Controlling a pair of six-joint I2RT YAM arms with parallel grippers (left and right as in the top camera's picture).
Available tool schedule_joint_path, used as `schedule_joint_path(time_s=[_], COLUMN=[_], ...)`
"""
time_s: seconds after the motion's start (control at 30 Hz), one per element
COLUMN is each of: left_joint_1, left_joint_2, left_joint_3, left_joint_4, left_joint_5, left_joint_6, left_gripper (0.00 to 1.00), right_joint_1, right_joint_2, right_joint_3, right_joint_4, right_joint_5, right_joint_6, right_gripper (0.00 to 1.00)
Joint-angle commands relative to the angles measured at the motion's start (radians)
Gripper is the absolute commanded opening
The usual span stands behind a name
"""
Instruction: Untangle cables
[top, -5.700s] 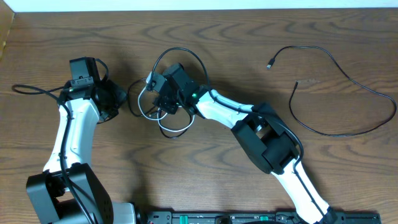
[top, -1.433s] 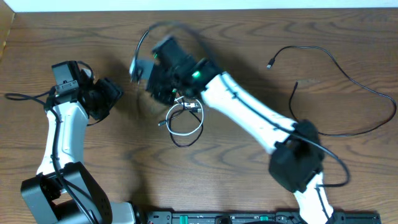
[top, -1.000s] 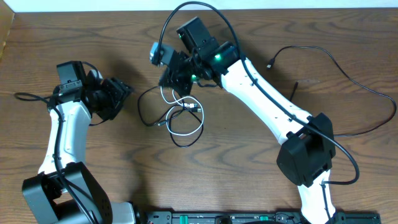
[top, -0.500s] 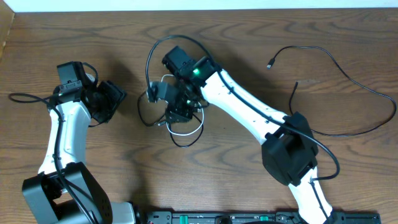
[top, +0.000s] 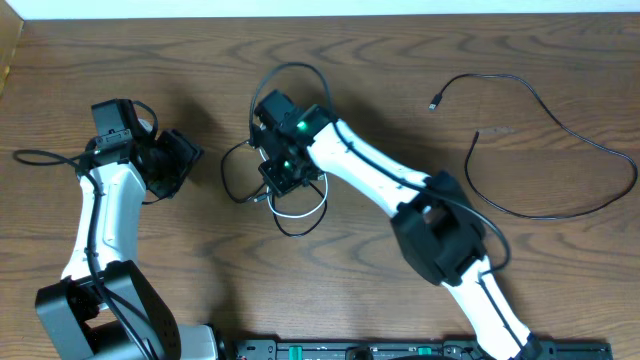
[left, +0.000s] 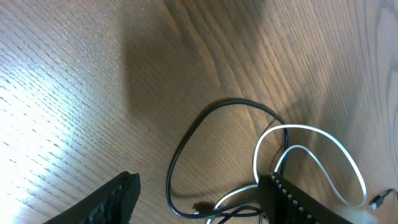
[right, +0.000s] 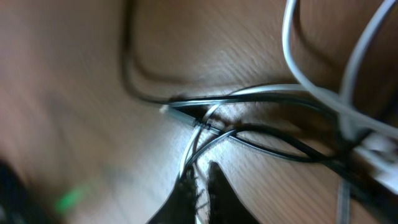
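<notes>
Black cable (left: 186, 137) and white cable (left: 336, 147) tangled in loops at bench (top: 120, 60) centre, right gripper (top: 286, 178) jaws together over the tangle, left gripper (top: 192, 160) jaws apart, empty, just beside the loops.

White shells on the links, black housings at the joints, both arms alike. Left arm (top: 100, 215): black camera block at wrist, black wire (top: 40, 156) off toward left desk edge. Right arm (top: 365, 175): green LED (top: 297, 127) near wrist. Left gripper (left: 200, 182): black fingers (left: 298, 202), ridged inner edge.
</notes>
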Motion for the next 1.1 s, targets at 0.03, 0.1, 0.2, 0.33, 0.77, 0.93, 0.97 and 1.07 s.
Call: schedule_joint_path(time_s=[0.03,0.1,0.2,0.33,0.77,0.93,0.97,1.07], left_joint_1=[0.002,0.002,0.002,0.002,0.002,0.002,0.002,0.002], left_joint_2=[0.005,0.005,0.005,0.005,0.005,0.005,0.005,0.005], left_joint_3=[-0.005,-0.005,-0.005,-0.005,-0.005,-0.005,-0.005,-0.005], left_joint_4=[-0.008,-0.008,-0.008,-0.008,-0.008,-0.011,-0.011,-0.011], left_joint_5=[-0.01,-0.01,-0.01,-0.01,-0.01,-0.011,-0.01,-0.01], left_joint_6=[-0.005,-0.005,-0.005,-0.005,-0.005,-0.005,-0.005,-0.005], left_gripper=[0.65,0.65,0.65,0.65,0.65,0.65,0.65,0.65], right_joint_1=[0.013,0.016,0.02,0.026,0.057,0.056,0.056,0.054], right_joint_2=[0.05,0.054,0.054,0.054,0.054,0.054,0.054,0.054], right_joint_3=[-0.002,-0.002,-0.002,-0.003,-0.022,-0.032,-0.032,-0.032], right_joint_4=[0.037,0.047,0.048,0.034,0.046,-0.009,-0.018,-0.049], right_joint_5=[-0.038,-0.038,-0.001,0.094,0.377,0.452,0.467,0.483], right_joint_6=[0.228,0.254,0.299,0.34,0.437,0.406,0.39,0.345], right_gripper=[0.2,0.24,0.27,0.24,0.2,0.06,0.06,0.16])
